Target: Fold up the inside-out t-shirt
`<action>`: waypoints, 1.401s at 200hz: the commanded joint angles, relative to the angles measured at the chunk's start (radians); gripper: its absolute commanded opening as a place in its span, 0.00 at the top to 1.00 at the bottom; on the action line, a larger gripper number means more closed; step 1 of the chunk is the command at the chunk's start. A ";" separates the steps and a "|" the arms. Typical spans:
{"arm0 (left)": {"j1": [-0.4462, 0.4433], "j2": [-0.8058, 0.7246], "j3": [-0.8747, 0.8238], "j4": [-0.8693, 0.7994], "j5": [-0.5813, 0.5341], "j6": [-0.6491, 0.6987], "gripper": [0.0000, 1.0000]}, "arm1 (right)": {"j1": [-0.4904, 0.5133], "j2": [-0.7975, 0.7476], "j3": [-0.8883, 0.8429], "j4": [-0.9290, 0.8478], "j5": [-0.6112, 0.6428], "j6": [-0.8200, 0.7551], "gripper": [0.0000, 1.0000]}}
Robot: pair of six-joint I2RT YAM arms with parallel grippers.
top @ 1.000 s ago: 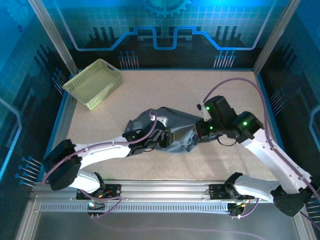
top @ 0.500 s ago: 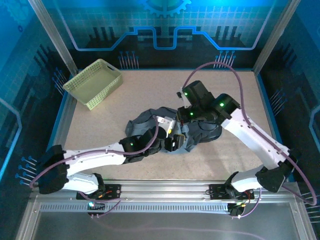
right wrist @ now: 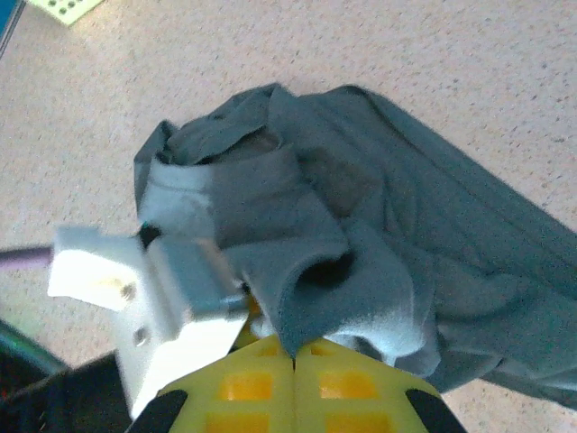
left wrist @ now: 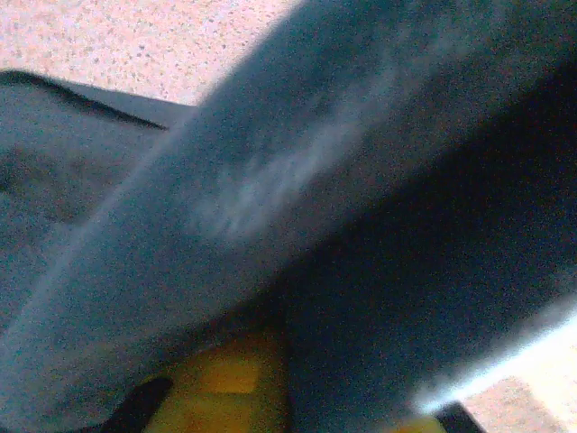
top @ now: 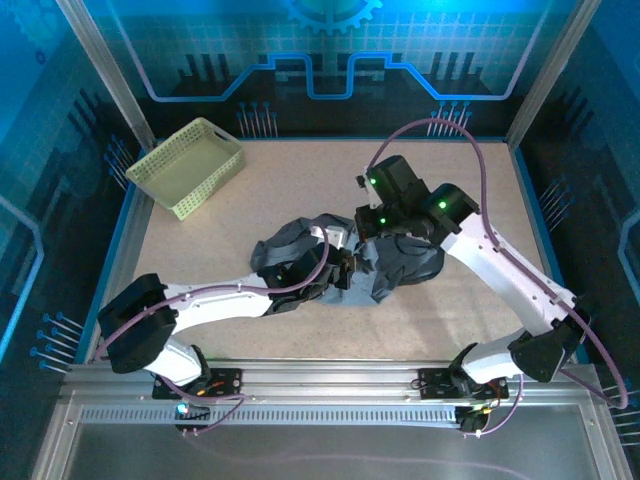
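The inside-out t-shirt [top: 405,265] lies crumpled in a dark slate-grey heap at the middle of the table. My left gripper [top: 345,268] reaches in from the left and is closing on a fold at the heap's middle. In the left wrist view the cloth [left wrist: 270,180] drapes over the gripper [left wrist: 315,397] and hides most of its yellow fingers [left wrist: 216,383]. My right gripper [top: 372,238] comes from the right, just behind the left one. It is shut on an edge of the t-shirt [right wrist: 388,207], with the fold pinched at the tips [right wrist: 295,354].
A pale yellow-green lattice basket [top: 190,165] stands at the table's back left; its corner [right wrist: 63,7] shows in the right wrist view. The left gripper's white wrist housing [right wrist: 153,298] sits right beside the right gripper's fingers. Bare table lies around the heap.
The right arm swung left from the shirt's right side, bunching the cloth toward the middle. The left gripper began to close on the fabric.
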 commanded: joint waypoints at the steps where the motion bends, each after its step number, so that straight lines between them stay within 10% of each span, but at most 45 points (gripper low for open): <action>1: 0.001 -0.063 -0.061 0.051 0.042 -0.005 0.97 | -0.059 0.069 -0.026 0.089 -0.031 -0.033 1.00; 29: 0.022 -0.093 -0.157 0.107 0.119 -0.065 1.00 | -0.105 0.216 -0.001 0.185 -0.040 -0.111 0.98; 94: 0.121 -0.031 -0.210 0.180 0.250 -0.173 0.98 | -0.089 0.283 -0.022 0.233 0.103 -0.211 0.48; 133: 0.134 -0.007 -0.258 0.231 0.245 -0.209 0.96 | 0.042 0.081 -0.238 0.286 -0.001 -0.154 0.53; 208: 0.138 -0.016 -0.379 0.332 0.216 -0.292 0.88 | 0.073 0.223 -0.388 0.450 -0.134 -0.030 0.64; 280: 0.138 -0.017 -0.381 0.348 0.224 -0.289 0.85 | 0.075 0.338 -0.352 0.401 0.096 -0.029 0.63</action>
